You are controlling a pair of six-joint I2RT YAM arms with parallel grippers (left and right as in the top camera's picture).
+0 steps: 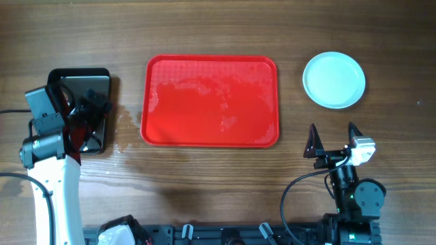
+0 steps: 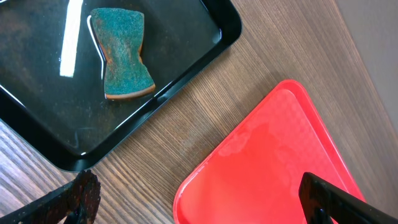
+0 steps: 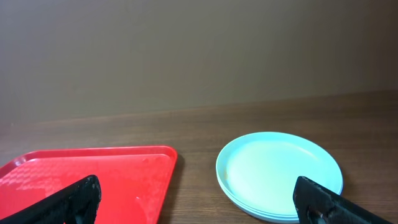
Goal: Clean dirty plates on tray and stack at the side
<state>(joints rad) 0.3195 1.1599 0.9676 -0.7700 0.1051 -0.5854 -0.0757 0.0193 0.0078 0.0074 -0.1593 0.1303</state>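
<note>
The red tray [image 1: 211, 102] lies mid-table with wet streaks and no plates on it; it also shows in the left wrist view [image 2: 273, 162] and the right wrist view [image 3: 93, 174]. The pale blue-white plates [image 1: 334, 79] sit in one stack on the wood right of the tray, seen too in the right wrist view [image 3: 280, 171]. My left gripper [image 1: 92, 112] hangs open and empty over the black tray's right edge; in its own view its fingertips [image 2: 205, 199] straddle the wood and the red tray's corner. My right gripper [image 1: 334, 139] is open and empty, below the plate stack [image 3: 199, 202].
A black glossy tray [image 1: 85, 109] at the far left holds a green-topped sponge [image 2: 122, 53]. Water marks lie on the wood [image 1: 126, 126] between the two trays.
</note>
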